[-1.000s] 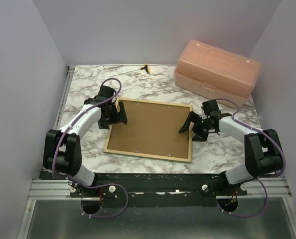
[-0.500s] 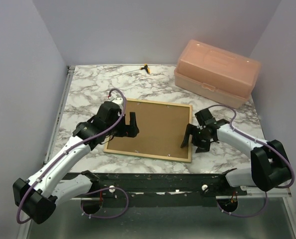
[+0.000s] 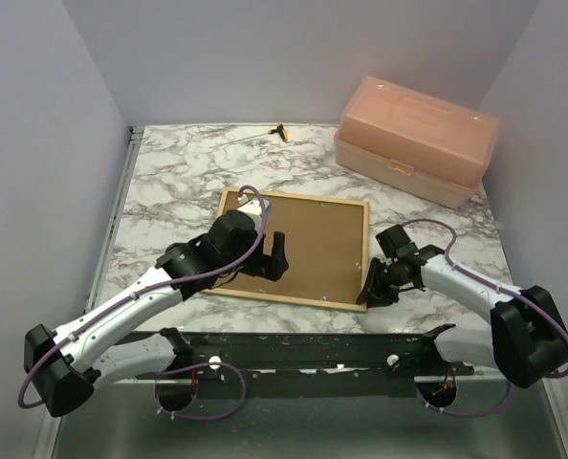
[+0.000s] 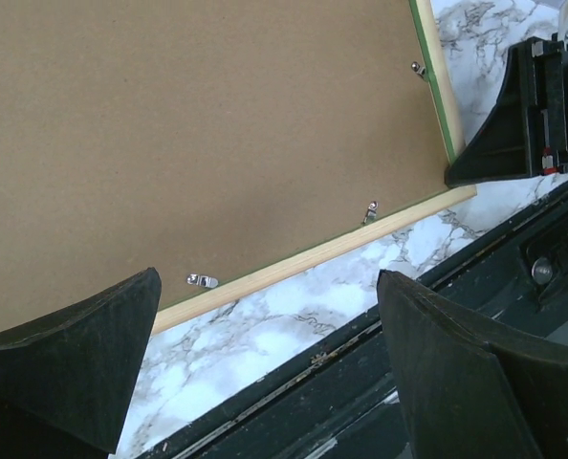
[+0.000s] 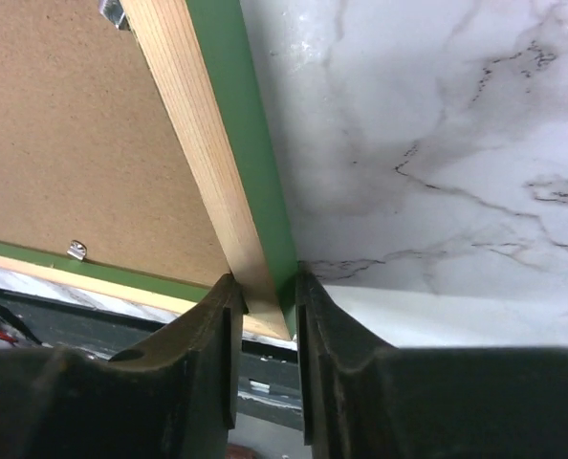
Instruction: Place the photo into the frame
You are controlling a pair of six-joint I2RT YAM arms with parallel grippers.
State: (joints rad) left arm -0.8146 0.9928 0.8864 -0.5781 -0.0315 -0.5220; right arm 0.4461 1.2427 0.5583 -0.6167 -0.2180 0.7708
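At the near right corner of the frame [image 5: 229, 143], your right gripper [image 5: 265, 296] has its jaws drawn in on the rail. One finger [image 5: 203, 335] presses the bare wood side, the other the green face. From the wrist view that corner may sit a touch off the table [image 3: 169, 172], but the angle is too steep to be sure.

Your left gripper [image 3: 270, 256] hangs with jaws at full spread and nothing between them, over the near part of the brown backing board [image 3: 308, 234].

The frame lies back up on the marble, mid-table between both arms, with the board seated inside its rails. Small metal clips [image 4: 203, 280] show along the near rail. You can't see the photo from any view.

A pink lidded box [image 3: 418, 139] stands at the far right, well apart from the frame.
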